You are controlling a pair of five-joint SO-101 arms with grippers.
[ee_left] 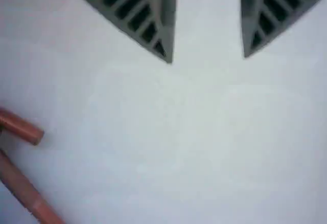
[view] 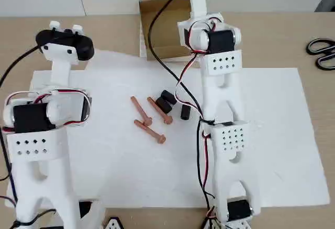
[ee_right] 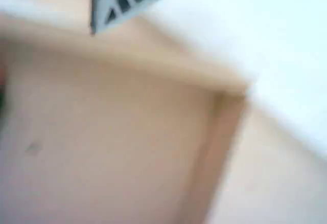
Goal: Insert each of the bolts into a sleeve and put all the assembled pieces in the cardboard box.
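Left gripper [ee_left: 207,55] wide open, empty, over white sheet [view: 272,135]. Bolts [view: 159,110] mid-sheet beside sleeves [view: 167,96], axes diagonal. We judge it nearer; right arm [view: 220,61] over cardboard box [view: 157,25], tabletop's back edge.

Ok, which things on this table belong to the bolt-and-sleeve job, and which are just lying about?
Job: three bolts, three black sleeves, cardboard box.
Lying about: scissors, white sheet under the parts.

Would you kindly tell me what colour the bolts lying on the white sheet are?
Reddish-brown, like copper; the bolts show best in the high view.
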